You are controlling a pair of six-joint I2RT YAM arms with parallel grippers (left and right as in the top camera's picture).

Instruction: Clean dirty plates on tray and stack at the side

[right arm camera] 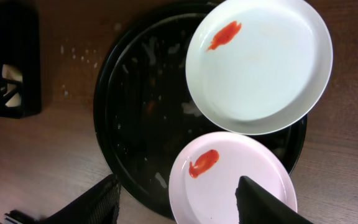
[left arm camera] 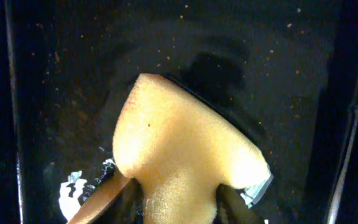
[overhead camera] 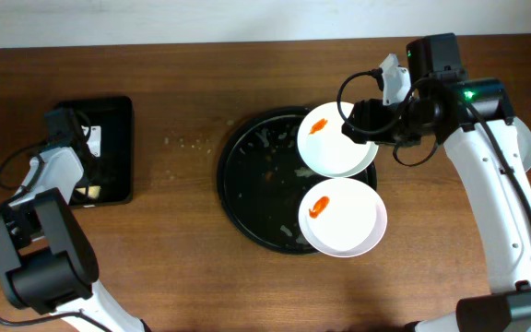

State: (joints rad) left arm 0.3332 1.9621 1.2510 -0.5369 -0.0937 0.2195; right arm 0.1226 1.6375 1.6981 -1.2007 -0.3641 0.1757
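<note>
Left gripper (left arm camera: 176, 202) clamps the yellow sponge (left arm camera: 179, 143); right gripper (right arm camera: 179, 202) hangs part open, empty.
We see the yellow sponge pinched inside the rectangular tray (overhead camera: 118, 106) by the table's left edge. Two dirty plates (overhead camera: 344, 221), each orange-smeared, overlap on the right side of the round tray (overhead camera: 247, 184), mid-table toward the far edge, under our right gripper.

At the frame's left edge the left arm (overhead camera: 49, 184) folds, left gripper (left arm camera: 178, 202) pinched on a sponge (left arm camera: 185, 143), while the right arm (overhead camera: 496, 184) reaches up the right side, right gripper (right arm camera: 179, 199) part open.
</note>
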